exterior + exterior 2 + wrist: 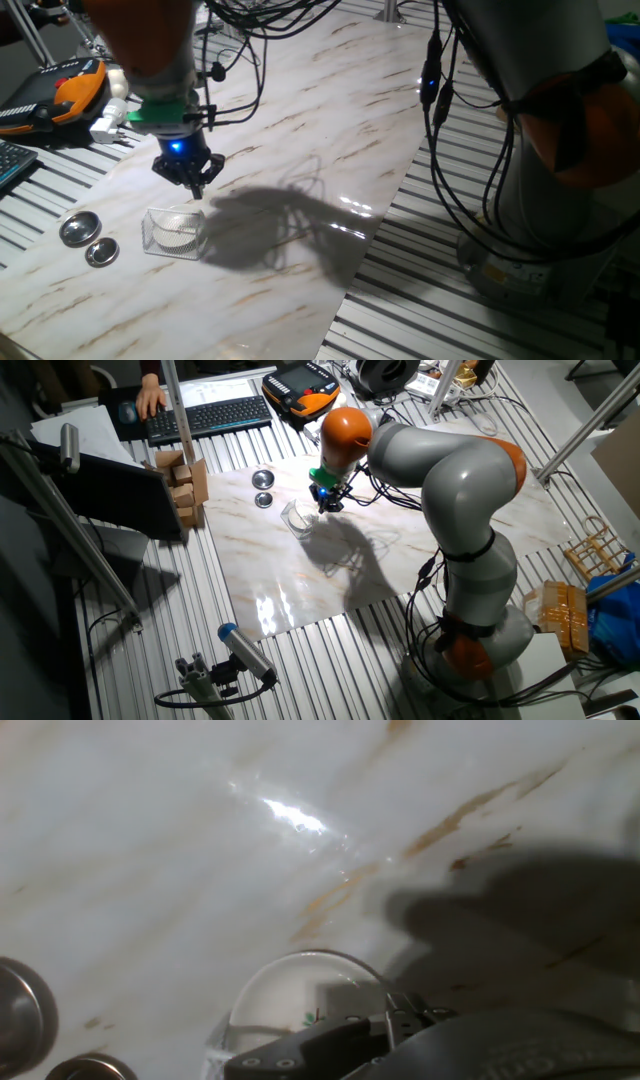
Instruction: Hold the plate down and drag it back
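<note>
The plate (290,995) is a small round white dish with faint speckles at its centre, lying on the marble board. In one fixed view the plate (180,236) appears inside the outline of a clear wire-framed box (152,240). My gripper (197,190) hangs just behind the plate's far rim, fingers together in a point and holding nothing. The tip does not touch the plate. In the other fixed view the gripper (328,504) stands right of the plate (297,518). The hand view shows the dark fingers (400,1017) at the plate's near edge.
Two shiny round metal lids (79,229) (102,252) lie left of the plate on the marble board (330,130). An orange teach pendant (70,88) and a keyboard (215,415) sit beyond the board. Small cardboard boxes (185,485) stand by its edge. Cables hang over the board.
</note>
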You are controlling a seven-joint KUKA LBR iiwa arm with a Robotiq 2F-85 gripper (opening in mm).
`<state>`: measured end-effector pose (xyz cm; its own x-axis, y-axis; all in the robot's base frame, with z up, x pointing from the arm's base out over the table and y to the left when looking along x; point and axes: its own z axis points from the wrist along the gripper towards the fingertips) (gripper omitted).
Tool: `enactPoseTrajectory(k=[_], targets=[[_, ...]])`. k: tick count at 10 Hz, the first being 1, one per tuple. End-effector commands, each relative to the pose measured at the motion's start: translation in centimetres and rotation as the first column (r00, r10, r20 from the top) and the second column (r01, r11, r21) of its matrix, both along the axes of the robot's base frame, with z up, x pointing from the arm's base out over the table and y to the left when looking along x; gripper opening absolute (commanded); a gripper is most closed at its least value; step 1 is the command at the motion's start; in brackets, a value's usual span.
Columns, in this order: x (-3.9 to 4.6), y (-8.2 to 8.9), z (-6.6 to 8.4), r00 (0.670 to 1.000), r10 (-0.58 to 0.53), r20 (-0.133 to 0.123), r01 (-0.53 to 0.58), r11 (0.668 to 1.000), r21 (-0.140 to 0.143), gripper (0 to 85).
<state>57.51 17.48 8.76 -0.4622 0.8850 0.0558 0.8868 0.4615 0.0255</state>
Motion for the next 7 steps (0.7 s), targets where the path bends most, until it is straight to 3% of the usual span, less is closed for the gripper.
enactPoseTrajectory(k=[1, 7], targets=[[0.11, 0.1, -0.2, 1.000, -0.003, -0.001, 0.003, 1.000, 0.000, 0.0], [1.00, 0.8, -2.0, 1.000, 0.000, 0.008, 0.000, 1.000, -0.005, 0.0]])
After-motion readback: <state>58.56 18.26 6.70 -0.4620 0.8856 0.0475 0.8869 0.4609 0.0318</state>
